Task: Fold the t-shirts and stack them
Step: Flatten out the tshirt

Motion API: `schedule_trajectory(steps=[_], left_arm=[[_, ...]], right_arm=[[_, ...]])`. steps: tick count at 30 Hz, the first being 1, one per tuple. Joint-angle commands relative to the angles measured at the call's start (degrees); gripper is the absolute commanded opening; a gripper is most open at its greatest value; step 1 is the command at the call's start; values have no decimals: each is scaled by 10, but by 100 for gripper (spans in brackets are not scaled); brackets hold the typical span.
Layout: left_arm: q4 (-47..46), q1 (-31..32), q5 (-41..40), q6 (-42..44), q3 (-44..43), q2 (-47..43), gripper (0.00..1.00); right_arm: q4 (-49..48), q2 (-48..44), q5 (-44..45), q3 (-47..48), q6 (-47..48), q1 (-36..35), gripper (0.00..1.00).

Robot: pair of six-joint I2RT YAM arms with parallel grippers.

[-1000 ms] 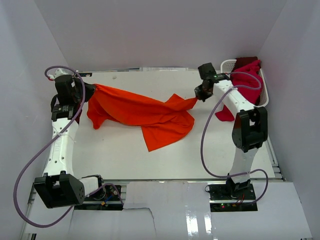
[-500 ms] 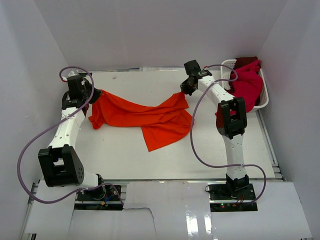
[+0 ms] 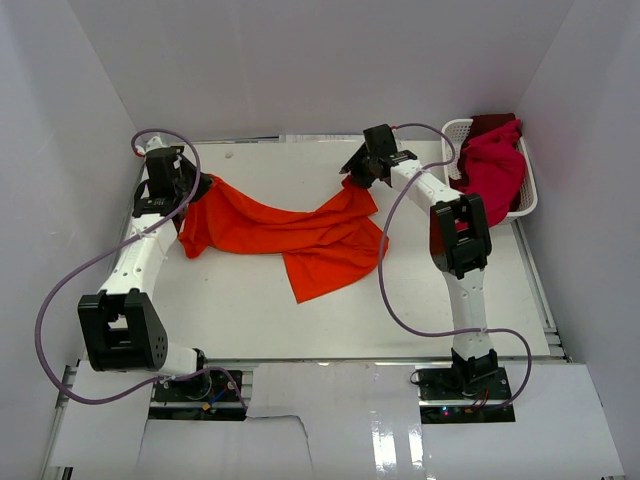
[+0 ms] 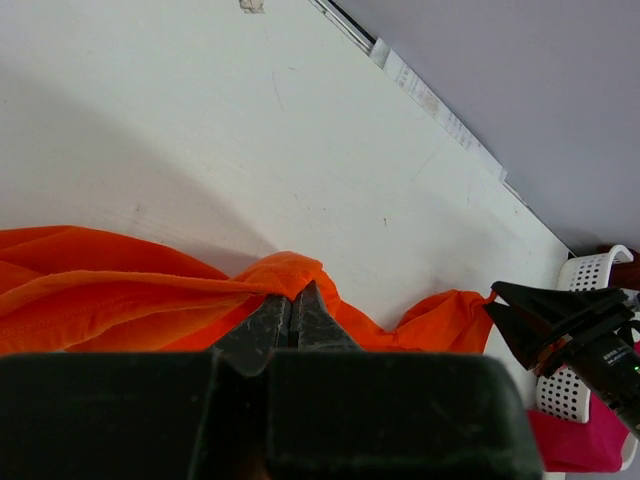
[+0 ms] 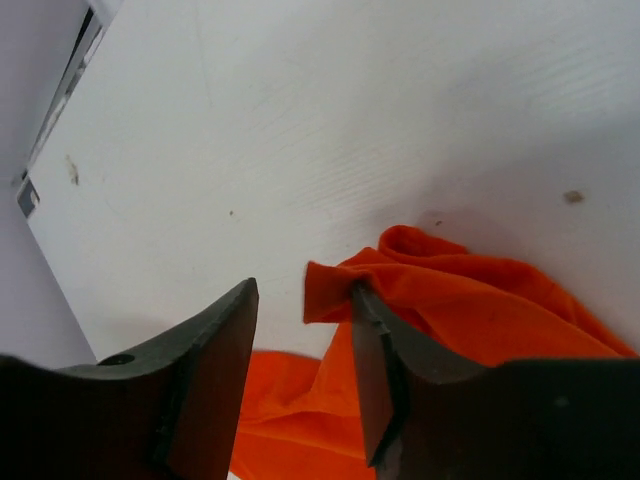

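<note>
Left gripper: clamps tight on a fold of the orange t-shirt, at the shirt's left end. Right gripper: stands partly open, with a corner of the same shirt between the jaws, touching one finger but not pinched. Between the two: lies crumpled across the back half of the white table. Far right: white lattice basket, holding a crimson t-shirt that spills over the rim, with a dark red t-shirt behind it. Clearest in the right wrist view: the gap between the jaws. Only from above: the whole basket and both shirts in it.
</note>
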State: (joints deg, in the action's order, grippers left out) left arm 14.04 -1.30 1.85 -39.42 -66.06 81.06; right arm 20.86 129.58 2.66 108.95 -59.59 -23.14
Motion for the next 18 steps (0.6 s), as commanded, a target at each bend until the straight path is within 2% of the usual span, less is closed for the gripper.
schedule_trajectory(steps=[1, 3, 6, 7, 10, 11, 14, 18], left_arm=[[-18, 3, -10, 9, -7, -10, 0], [-19, 3, -10, 13, -7, -10, 0], [-19, 3, -29, 21, -7, -14, 0], [-18, 3, -30, 22, -8, -14, 0], [-18, 3, -31, 27, -9, -19, 0], [-19, 3, -30, 28, -9, -20, 0], [-19, 3, -27, 30, -11, -20, 0], [-18, 3, -22, 35, -13, -19, 0]], right_arm=[[-74, -31, -59, -1, 54, 3, 51], [-104, -50, -59, -26, 75, 3, 53], [-138, -74, -72, -39, 193, 6, 55], [-144, -79, -110, -37, 294, 8, 58], [-142, -91, -177, -35, 407, 31, 68], [-144, -93, -236, -37, 444, 54, 69], [-141, -86, -363, -29, 483, 105, 79], [-135, -72, -418, -25, 525, 146, 79]])
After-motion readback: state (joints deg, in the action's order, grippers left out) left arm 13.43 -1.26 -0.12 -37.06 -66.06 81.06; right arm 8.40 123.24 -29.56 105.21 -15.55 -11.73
